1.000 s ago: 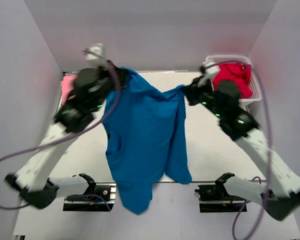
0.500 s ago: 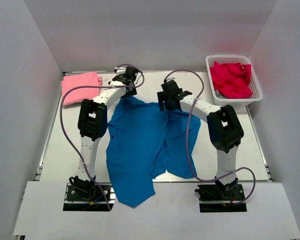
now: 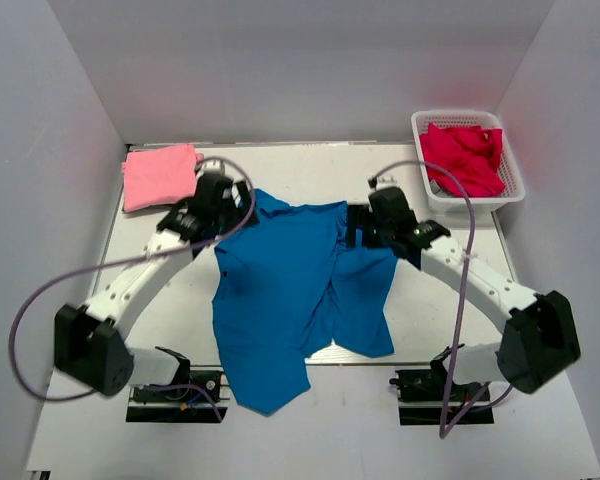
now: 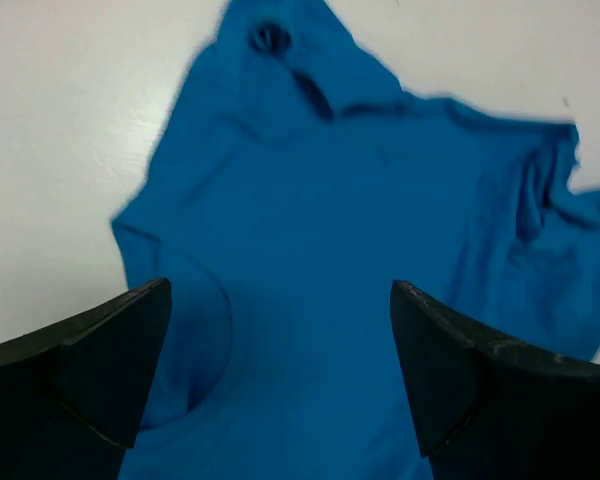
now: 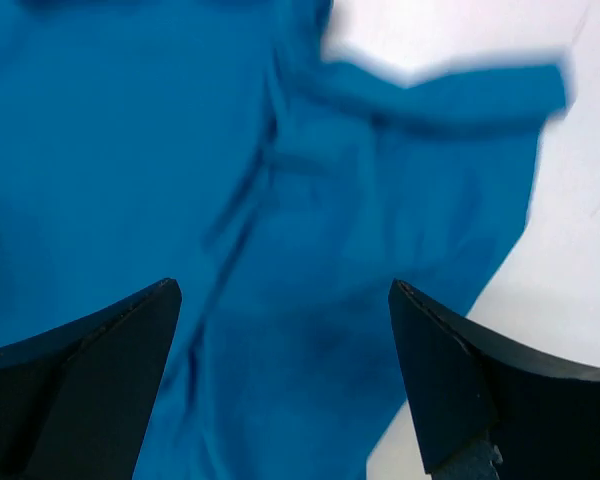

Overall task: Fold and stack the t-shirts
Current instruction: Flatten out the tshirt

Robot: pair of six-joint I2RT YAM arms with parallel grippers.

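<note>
Item, near edge: hem of a bright medium blue short-sleeved cotton t-shirt (image 3: 280,290), hanging over the near edge of the white table (image 3: 310,170) between the two arm bases.

Item, middle: body of the same shirt, lying spread on the table, collar end far. It is not flat: a long crease runs down it right of centre, and the right portion is rumpled.

Item, left claw (image 4: 280,340): above the far left part of the shirt, fingers wide apart, nothing between them.

Item, right claw (image 5: 280,350): above the far right part of the shirt, likewise spread wide and holding nothing.

Item, far left: pale pink folded cotton t-shirt (image 3: 160,176), lying well apart from the blue one.

Item, far right: white plastic mesh basket (image 3: 455,113) holding crumpled red garments (image 3: 465,158).

Step in hand, as judged: laying out the blue shirt for folding; no fold of it is made yet.

Next move, as judged: each claw must close on a thin cloth edge at the shoulders or sleeves, both at matching points, to draw the shirt farther onto the table and pull out the crease, or to begin the first fold. Soft cotton will sag and bunch if pinched unevenly.
</note>
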